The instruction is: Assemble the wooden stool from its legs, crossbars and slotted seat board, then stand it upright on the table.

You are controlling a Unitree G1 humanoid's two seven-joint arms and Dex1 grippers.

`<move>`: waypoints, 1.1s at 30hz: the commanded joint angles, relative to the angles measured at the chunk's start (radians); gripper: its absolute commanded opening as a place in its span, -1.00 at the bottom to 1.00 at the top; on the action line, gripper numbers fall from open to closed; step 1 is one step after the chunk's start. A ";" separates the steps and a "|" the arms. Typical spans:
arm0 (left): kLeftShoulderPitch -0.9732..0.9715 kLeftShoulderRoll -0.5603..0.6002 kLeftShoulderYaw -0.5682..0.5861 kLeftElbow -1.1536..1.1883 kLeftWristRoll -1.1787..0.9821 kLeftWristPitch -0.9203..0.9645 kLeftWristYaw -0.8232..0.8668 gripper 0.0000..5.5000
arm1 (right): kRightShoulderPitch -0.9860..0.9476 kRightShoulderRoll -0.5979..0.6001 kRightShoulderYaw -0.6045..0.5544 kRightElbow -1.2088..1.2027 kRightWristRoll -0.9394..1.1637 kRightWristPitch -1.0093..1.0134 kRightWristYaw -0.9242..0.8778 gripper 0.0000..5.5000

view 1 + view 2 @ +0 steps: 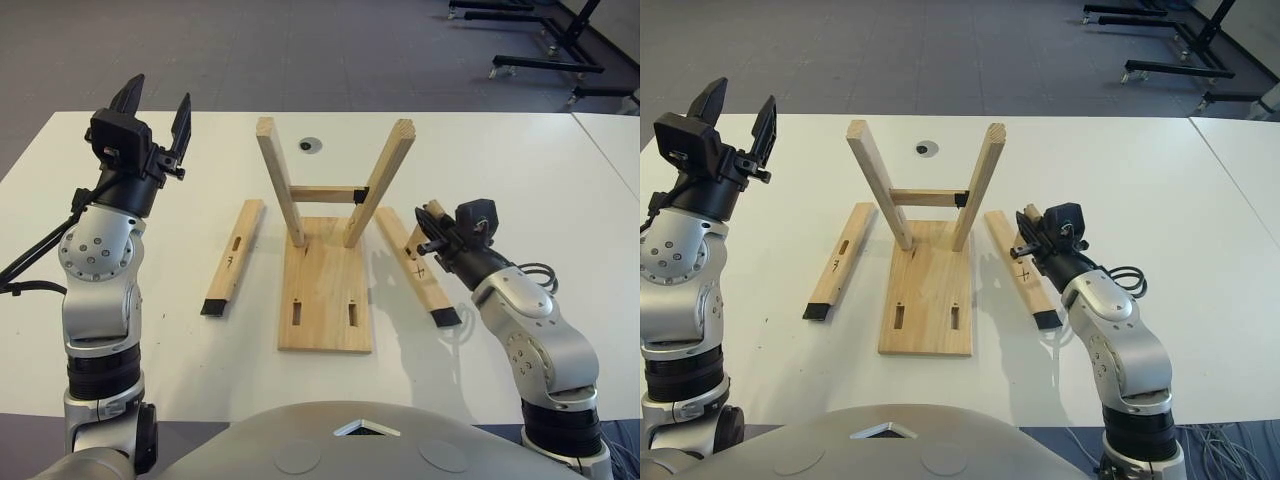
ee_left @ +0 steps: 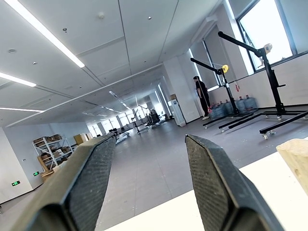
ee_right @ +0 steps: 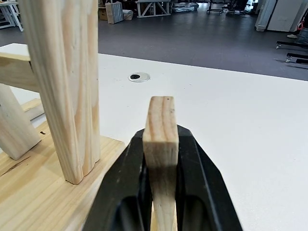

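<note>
The slotted seat board [image 1: 325, 300] lies flat mid-table. Two legs [image 1: 280, 180] [image 1: 382, 180] stand in its far slots, leaning apart and joined by a crossbar [image 1: 322, 194]. One loose leg [image 1: 235, 256] lies left of the board, another [image 1: 420, 268] lies right of it. My right gripper [image 1: 429, 230] sits low over the far end of that right leg. It is shut on a short wooden bar [image 3: 161, 130] whose end pokes out past the fingers. My left gripper [image 1: 155, 108] is raised above the table's far left, open and empty, its fingers [image 2: 219, 187] about halfway apart.
A round cable grommet [image 1: 311, 145] sits in the white table [image 1: 520, 170] beyond the standing legs. A second table [image 1: 615, 135] adjoins on the right. Black wheeled stands [image 1: 540, 62] are on the floor behind. Bare tabletop lies at the front left and far right.
</note>
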 commanded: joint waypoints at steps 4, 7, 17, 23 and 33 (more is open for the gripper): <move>-0.014 0.015 0.009 0.014 0.002 0.003 -0.008 -0.04 | 0.039 0.021 -0.032 0.072 -0.033 0.062 -0.044 -0.54; -0.012 0.021 0.015 0.011 0.010 -0.004 -0.007 -0.04 | 0.010 0.024 -0.055 0.044 -0.011 0.054 -0.021 -0.37; -0.017 0.019 0.016 0.014 0.009 -0.004 -0.010 -0.04 | -0.288 0.032 -0.244 -0.001 0.159 0.121 -0.053 0.22; -0.023 0.016 0.012 0.024 0.008 -0.010 -0.015 -0.04 | -0.487 0.056 -0.284 -0.027 0.264 0.201 -0.158 0.22; -0.005 0.005 0.010 0.020 0.015 -0.019 -0.001 -0.04 | -0.575 0.032 -0.210 -0.080 0.211 0.243 -0.247 0.22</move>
